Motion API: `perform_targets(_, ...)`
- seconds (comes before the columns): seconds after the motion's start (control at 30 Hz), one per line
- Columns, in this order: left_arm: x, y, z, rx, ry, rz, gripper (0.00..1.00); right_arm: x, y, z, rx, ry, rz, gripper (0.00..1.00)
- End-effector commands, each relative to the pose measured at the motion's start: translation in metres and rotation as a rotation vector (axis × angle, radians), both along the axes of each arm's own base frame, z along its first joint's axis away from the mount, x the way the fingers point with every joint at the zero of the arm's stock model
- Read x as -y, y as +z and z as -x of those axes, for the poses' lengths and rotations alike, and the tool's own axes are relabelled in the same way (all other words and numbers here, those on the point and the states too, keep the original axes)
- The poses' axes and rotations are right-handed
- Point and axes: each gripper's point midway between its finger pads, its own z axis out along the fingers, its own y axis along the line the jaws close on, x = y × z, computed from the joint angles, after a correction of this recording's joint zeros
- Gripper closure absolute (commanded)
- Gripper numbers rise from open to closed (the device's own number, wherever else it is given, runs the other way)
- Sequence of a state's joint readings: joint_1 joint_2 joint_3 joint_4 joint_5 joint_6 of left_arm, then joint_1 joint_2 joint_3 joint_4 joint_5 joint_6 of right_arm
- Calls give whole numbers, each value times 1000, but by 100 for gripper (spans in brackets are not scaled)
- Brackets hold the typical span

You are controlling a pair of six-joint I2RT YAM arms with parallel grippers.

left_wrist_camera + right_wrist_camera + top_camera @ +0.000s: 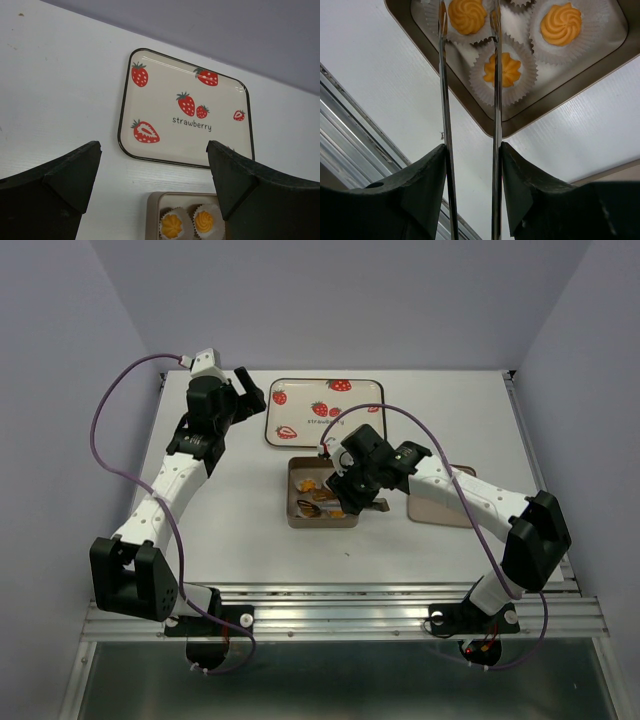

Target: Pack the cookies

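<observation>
A square tin (292, 512) sits mid-table with small orange-yellow cookies (308, 485) in white pleated cups. In the right wrist view three cookies show in the tin (555, 95): one (466, 15), a second (561, 22) and a third (506, 70). My right gripper (472, 147) is shut on metal tongs (496, 100), whose two blades reach over the tin and stand either side of the upper-left cookie; their tips are cut off by the frame edge. My left gripper (154, 147) is open and empty, raised near the strawberry tray, with bare table below it.
A cream tray (322, 412) with strawberry prints lies behind the tin; it also shows in the left wrist view (185, 115). A flat beige lid (440, 510) lies right of the tin, partly under my right arm. The metal rail runs along the table's near edge (330, 610).
</observation>
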State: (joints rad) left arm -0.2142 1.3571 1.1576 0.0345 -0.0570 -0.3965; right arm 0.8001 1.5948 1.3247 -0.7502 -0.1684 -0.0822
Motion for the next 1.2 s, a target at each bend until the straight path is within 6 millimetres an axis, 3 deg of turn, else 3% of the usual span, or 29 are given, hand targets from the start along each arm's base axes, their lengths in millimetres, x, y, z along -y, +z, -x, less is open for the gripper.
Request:
perform_targets(0.0, -3, 28, 4, 86, 5, -3, 1, -10, 13, -7, 52, -1, -41, 49)
perform_targets(0.3, -2, 28, 4, 87, -1, 0, 1, -7, 27, -10, 87, -17, -53, 48)
perform_targets(0.5, -2, 28, 3, 87, -1, 0, 1, -6, 46, -5, 113, 0, -96, 48)
perform_targets(0.9, -2, 28, 2, 86, 1, -5, 1, -5, 79, -16, 208, -50, -150, 49)
perform_targets(1.0, -3, 29, 1, 89, 4, -5, 1, 0, 97, -34, 290, -148, -165, 51)
perform_targets(1.13, -2, 29, -2, 89, 6, -6, 1, 24, 126, -77, 435, -383, -162, 52)
perform_targets(1.17, -2, 27, -4, 85, 7, -7, 1, 38, 131, -93, 449, -448, -176, 52)
